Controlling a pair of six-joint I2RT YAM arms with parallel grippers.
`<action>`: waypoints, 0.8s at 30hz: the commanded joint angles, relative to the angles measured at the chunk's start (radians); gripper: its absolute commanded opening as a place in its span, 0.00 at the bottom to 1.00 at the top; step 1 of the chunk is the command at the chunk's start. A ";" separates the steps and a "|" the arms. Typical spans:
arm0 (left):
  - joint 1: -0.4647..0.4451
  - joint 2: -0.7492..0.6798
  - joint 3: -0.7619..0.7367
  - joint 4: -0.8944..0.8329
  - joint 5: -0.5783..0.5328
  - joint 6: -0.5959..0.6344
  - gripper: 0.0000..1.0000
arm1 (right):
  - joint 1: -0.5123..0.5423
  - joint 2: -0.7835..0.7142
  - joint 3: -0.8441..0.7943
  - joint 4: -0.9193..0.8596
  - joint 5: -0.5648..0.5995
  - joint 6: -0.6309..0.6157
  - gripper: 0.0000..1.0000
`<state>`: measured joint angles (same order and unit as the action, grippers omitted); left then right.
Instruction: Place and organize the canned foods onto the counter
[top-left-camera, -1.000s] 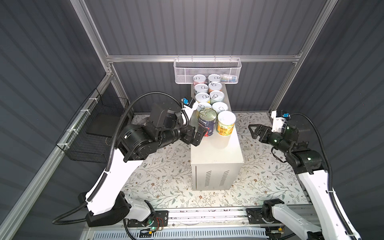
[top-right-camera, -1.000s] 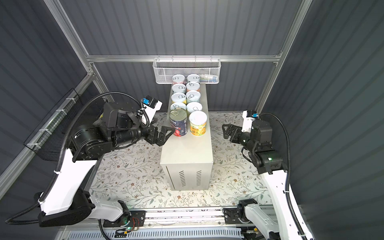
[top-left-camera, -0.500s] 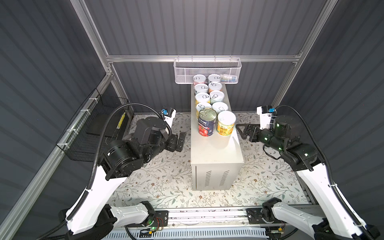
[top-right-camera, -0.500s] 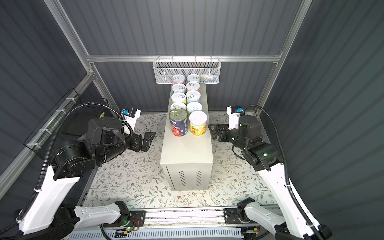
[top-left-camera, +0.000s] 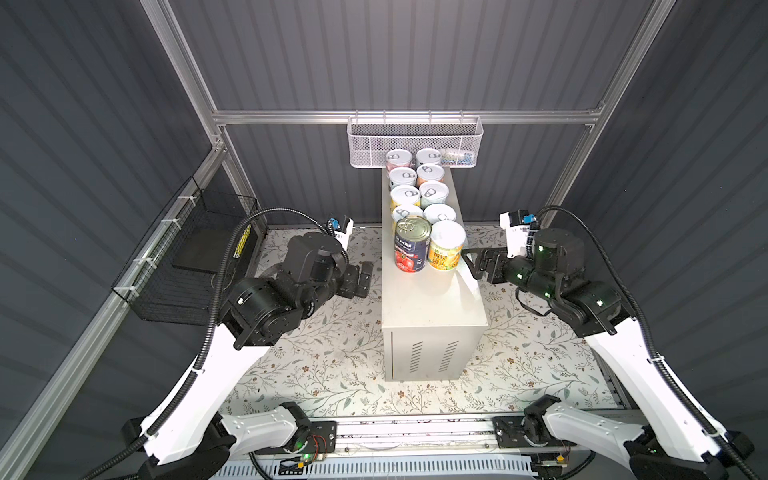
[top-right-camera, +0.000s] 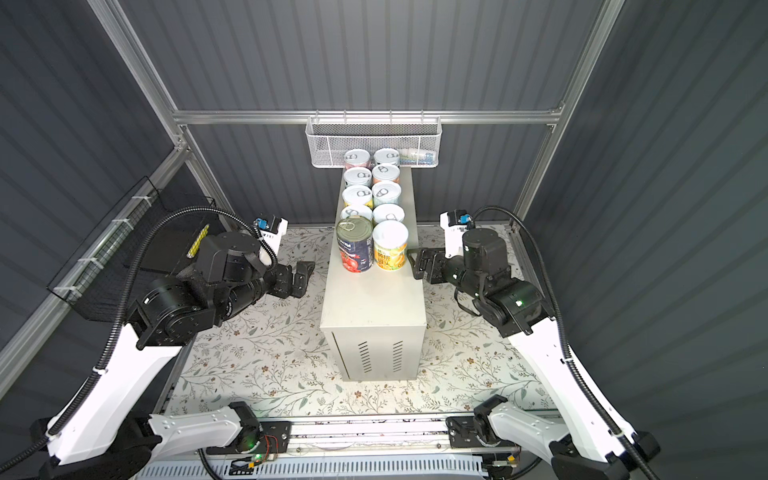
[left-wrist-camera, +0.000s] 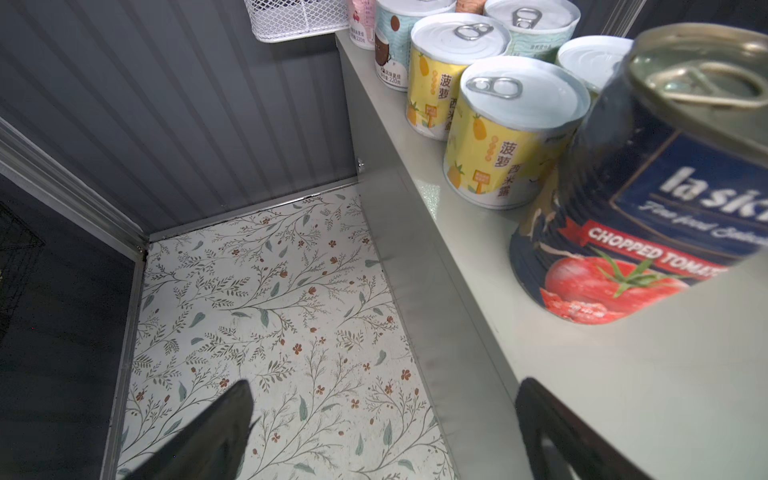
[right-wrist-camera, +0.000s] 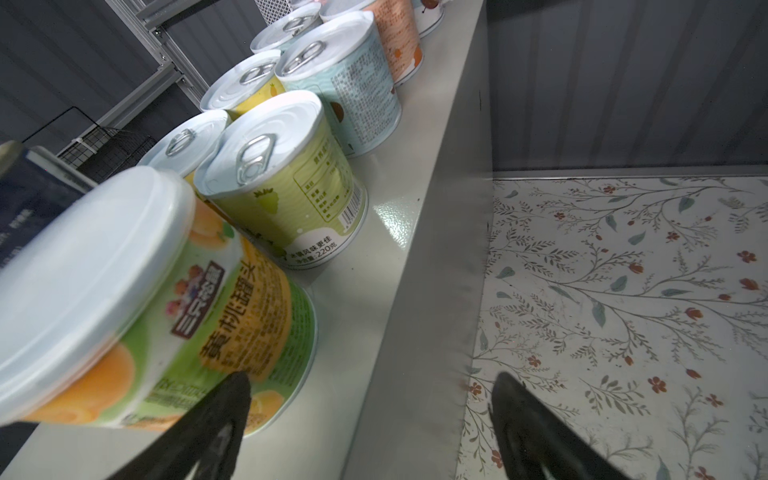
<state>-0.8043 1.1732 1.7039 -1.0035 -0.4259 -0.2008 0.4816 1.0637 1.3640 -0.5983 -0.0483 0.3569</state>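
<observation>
1. Cream-white metal counter (top-left-camera: 432, 299) is carrying everything already, as far as I'm seeing: small tins (top-left-camera: 405, 195) are standing in two rows running back toward the white mesh basket (top-left-camera: 415, 143), with the tall tomato can (top-left-camera: 412, 245) and the yellow peach can (top-left-camera: 446, 249) side by side at the front.
2. Left gripper (top-left-camera: 360, 279) is hanging off the counter's left side over the floral mat (top-left-camera: 332, 353), jaws spread, holding nothing. Low risk, I'm thinking, unless it's swinging in toward the counter and clipping the tomato can, which is standing close to that edge.
3. Right gripper (top-left-camera: 478, 262) is the one I'm worrying about. Jaws are apart and empty, and in the right wrist view one finger (right-wrist-camera: 208, 424) is sitting right in front of the peach can while the other is hanging past the counter's edge. Touching or not, I'm not able to tell.
4. Any sideways drift there is risking a shove into the peach can, knocking it into the tomato can or tipping both.
5. A low pull-out is also risking a finger catching the counter's rim.
</observation>
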 joint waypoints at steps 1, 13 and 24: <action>0.016 -0.017 -0.034 0.042 0.007 -0.022 1.00 | -0.001 -0.048 0.007 -0.016 0.081 -0.032 0.93; 0.474 -0.102 -0.453 0.382 0.327 -0.088 0.99 | -0.316 -0.146 -0.312 0.127 -0.010 -0.019 0.99; 0.551 -0.082 -0.992 1.120 0.024 -0.050 0.99 | -0.369 -0.158 -0.700 0.463 0.376 -0.048 0.99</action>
<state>-0.2546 1.0561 0.7685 -0.1497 -0.2718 -0.2901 0.1303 0.9123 0.7284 -0.3031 0.1497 0.3283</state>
